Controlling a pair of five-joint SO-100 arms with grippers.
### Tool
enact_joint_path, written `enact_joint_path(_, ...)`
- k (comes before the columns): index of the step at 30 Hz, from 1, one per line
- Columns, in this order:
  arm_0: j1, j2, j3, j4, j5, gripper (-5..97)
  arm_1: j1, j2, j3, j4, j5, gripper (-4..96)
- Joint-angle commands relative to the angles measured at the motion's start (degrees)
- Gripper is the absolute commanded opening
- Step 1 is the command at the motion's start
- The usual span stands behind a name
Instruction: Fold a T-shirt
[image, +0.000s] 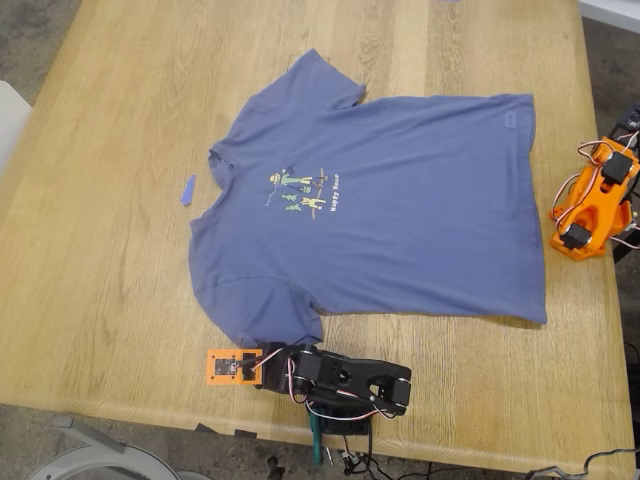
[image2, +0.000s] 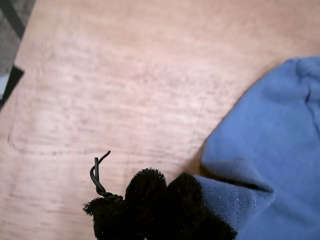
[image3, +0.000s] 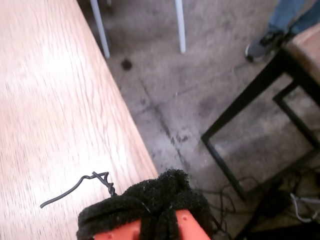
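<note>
Plainly, step in hand: the very start of the fold, judging by a shirt that lies almost wholly spread and only one sleeve taken up.
T-shirt: the T-shirt (image: 380, 205) lies flat, print up, in the middle of the table (image: 110, 250), collar toward the exterior view's left and hem toward that view's right.
Sleeve: the sleeve (image: 265, 310) nearest the table's front edge in the exterior view runs right into the dark arm; the first wrist view shows its hemmed edge (image2: 235, 197) tucked against black padded tips.
First gripper: my first gripper (image2: 165, 200) looks closed, pinching that sleeve hem between its padded fingers (image2: 145, 187).
Second gripper: my second gripper (image3: 160, 205) hangs past the table's edge over the floor, padded tips pressed together with nothing between them; likely the orange arm (image: 595, 200) at the exterior view's right.
Scrap: a small blue scrap (image: 188, 190) lies apart from the collar, on bare wood.
Next move, as I judge it: lift the pinched sleeve and carry it inward over the chest, keeping the pinch firm so the cloth doesn't slip; the other arm needs to come in over the shirt.
</note>
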Motion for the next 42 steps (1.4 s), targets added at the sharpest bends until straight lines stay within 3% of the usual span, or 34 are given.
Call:
enact_joint_path(1,0.3,6.4,-1.3,-5.9,3.1,1,2.4,0.6,2.8,-3.7,-0.1,2.7)
enact_joint_path(5,1.0,6.4,-3.2,-6.8,6.6,9,0.5,0.6,1.1,-9.1,1.0,11.5)
enact_joint_path(9,2.2,6.4,-3.3,-11.4,6.7,15,-1.5,0.6,-1.2,-12.0,2.9,16.1)
enact_joint_path(15,8.4,6.4,-2.3,-21.7,7.6,15,-4.1,0.6,-2.0,-17.1,5.5,22.6)
enact_joint_path(20,11.7,6.4,-2.5,-25.2,12.3,24,-9.2,0.6,-0.6,-27.0,8.2,32.4)
enact_joint_path(22,13.1,6.4,-2.5,-25.9,12.8,33,-11.0,0.6,-0.4,-29.4,8.5,36.3)
enact_joint_path(26,17.6,6.4,-1.1,-32.6,10.6,55,-13.6,0.6,-2.0,-28.4,8.3,43.5)
enact_joint_path(29,21.6,6.4,-1.3,-32.9,10.5,62,-17.6,0.6,-3.7,-27.9,7.6,47.0)
enact_joint_path(36,25.4,6.3,-5.1,-25.9,9.1,70,-32.8,0.5,-12.1,-18.3,4.1,47.8)
enact_joint_path(42,25.0,6.2,-12.5,-11.2,9.1,71,-44.6,0.5,-23.1,-2.0,2.3,48.1)
